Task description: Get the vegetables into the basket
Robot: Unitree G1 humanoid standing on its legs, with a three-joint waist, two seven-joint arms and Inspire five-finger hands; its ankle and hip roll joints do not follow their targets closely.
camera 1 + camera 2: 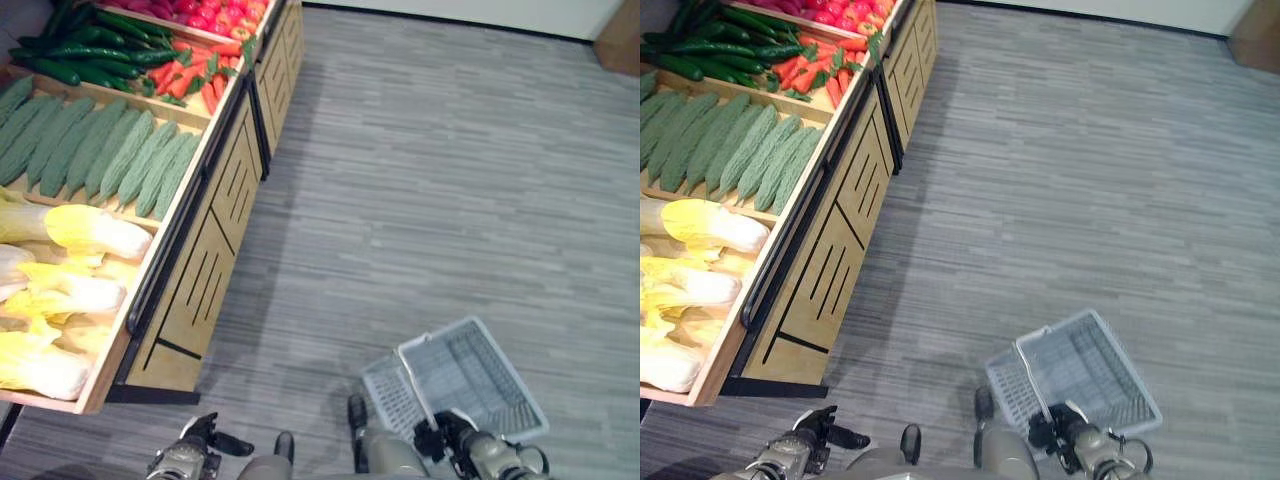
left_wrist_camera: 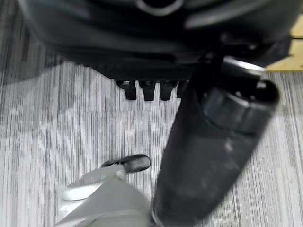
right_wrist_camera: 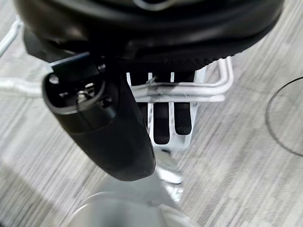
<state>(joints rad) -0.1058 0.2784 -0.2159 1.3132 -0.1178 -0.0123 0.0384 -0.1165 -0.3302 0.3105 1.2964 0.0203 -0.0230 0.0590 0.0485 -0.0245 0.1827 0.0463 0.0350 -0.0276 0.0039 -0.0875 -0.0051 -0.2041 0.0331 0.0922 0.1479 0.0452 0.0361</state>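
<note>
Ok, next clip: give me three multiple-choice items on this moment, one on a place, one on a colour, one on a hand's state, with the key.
1. Where is the basket?
A. on the produce stand
B. low over the grey floor at the robot's right
C. in the left hand

2. What colour are the bitter gourds?
A. pale green
B. red
C. yellow

3. What is the right hand doing?
A. hanging open
B. curled round the basket's handle
C. holding a carrot

Key: 1 B, the eye views show it beside the right arm; 2 A, a pale green row beside the yellow-white cabbages; 3 B, the right wrist view shows fingers hooked over the wire handle.
</note>
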